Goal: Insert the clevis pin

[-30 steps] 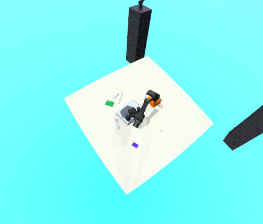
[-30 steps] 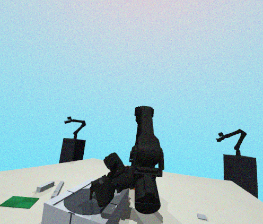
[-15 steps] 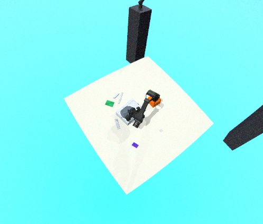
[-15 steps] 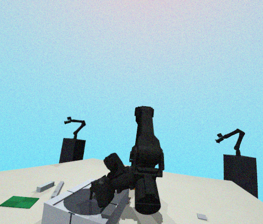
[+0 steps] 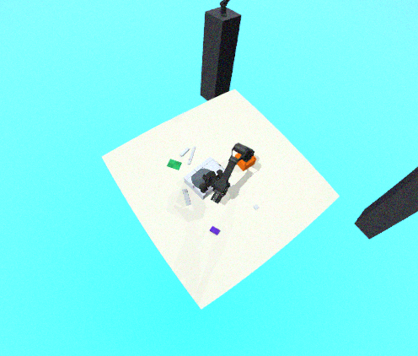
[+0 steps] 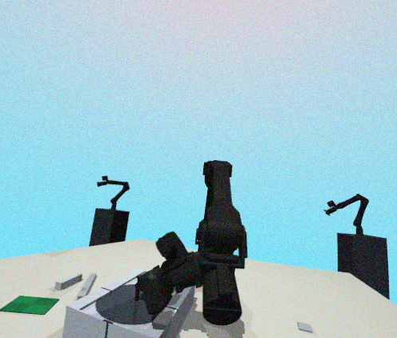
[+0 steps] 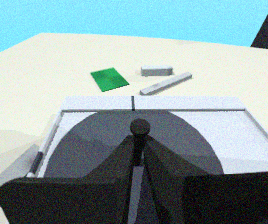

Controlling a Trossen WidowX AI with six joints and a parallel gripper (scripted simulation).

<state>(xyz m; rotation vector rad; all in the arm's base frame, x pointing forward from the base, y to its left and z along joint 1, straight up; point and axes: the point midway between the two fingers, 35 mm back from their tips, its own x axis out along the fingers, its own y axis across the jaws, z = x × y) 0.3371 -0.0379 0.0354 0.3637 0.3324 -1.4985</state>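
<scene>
Fingers pinch the pin, its round head just beyond their tips.
</scene>
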